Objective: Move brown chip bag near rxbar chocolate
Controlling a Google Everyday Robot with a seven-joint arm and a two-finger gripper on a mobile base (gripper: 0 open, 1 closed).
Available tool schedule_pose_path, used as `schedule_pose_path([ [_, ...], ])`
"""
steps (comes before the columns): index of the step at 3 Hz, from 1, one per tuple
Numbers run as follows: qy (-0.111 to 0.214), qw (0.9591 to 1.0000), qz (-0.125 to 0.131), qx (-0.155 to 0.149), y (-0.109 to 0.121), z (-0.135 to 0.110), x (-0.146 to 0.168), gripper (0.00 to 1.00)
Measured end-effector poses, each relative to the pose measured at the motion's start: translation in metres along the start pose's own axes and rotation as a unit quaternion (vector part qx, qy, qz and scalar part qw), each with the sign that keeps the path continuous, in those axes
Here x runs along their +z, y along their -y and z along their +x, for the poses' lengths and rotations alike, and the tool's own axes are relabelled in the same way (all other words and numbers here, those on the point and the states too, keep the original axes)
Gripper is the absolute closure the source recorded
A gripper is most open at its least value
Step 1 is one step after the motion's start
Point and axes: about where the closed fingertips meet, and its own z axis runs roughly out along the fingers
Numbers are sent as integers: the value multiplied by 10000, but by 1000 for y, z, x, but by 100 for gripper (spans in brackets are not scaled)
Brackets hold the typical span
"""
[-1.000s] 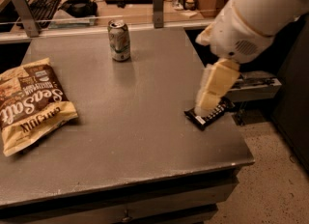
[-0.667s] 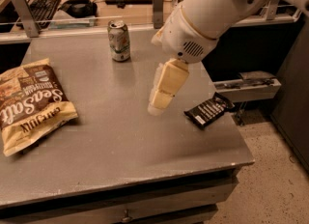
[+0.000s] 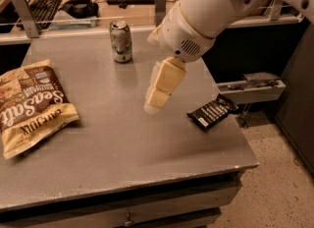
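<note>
The brown chip bag (image 3: 30, 106) lies flat at the table's left edge, with white "Sea Salt" script on its dark middle and tan-yellow ends. The rxbar chocolate (image 3: 212, 112), a small black wrapper with white text lines, lies near the table's right edge, partly over it. My gripper (image 3: 158, 93) hangs from the white arm over the middle of the table, pointing down and left. It is between the bag and the bar, closer to the bar, and holds nothing.
A silver-green drink can (image 3: 120, 41) stands upright at the back of the grey table (image 3: 117, 148). Behind a rail are a keyboard (image 3: 41, 3) and headphones (image 3: 78, 7). A metal bracket (image 3: 252, 85) sits beyond the table's right edge.
My gripper has moved left from above the rxbar to the table's middle. The bag, can and bar have not moved.
</note>
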Motion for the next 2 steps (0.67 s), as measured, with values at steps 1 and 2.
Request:
schedule_pose_path([
  [1,449,9985,-261,-152,2,-40,41,0],
  [2,828,9946,-575,-253,-4,-87,99,0],
])
